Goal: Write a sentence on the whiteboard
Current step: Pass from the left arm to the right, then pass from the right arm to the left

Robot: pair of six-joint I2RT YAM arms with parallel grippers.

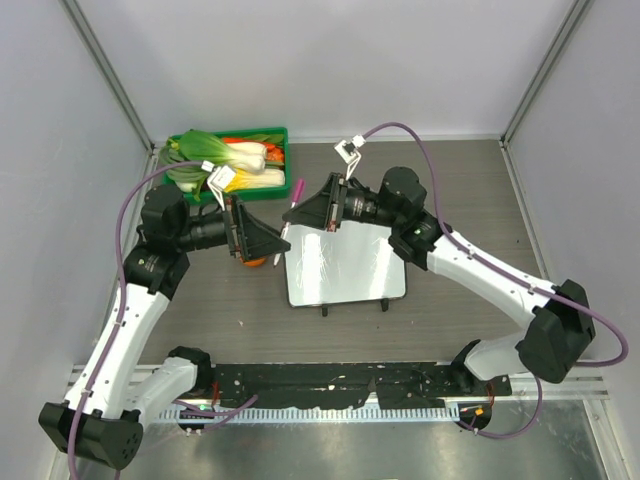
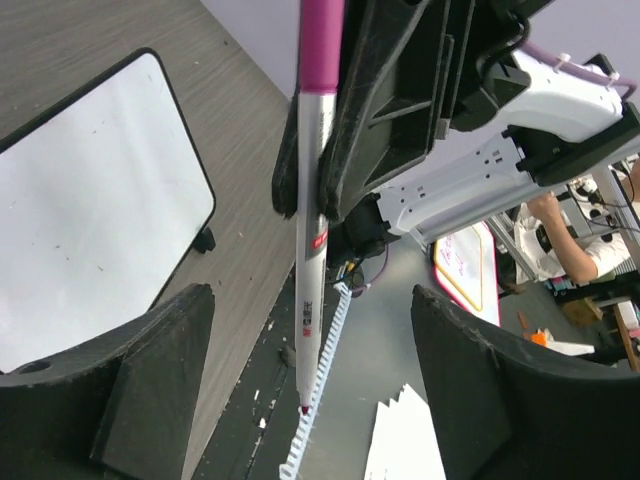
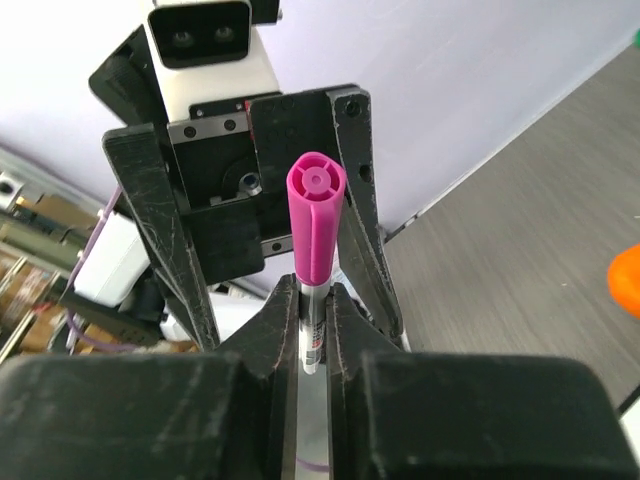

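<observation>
Left wrist: marker (image 2: 309, 300) print unreadable.

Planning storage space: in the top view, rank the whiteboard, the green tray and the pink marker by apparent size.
1. whiteboard and green tray: too alike to rank, tray partly covered
2. pink marker: clearly smallest

Top camera looks down on whiteboard (image 1: 345, 265); close wrist cameras share the marker (image 2: 312, 250).
</observation>
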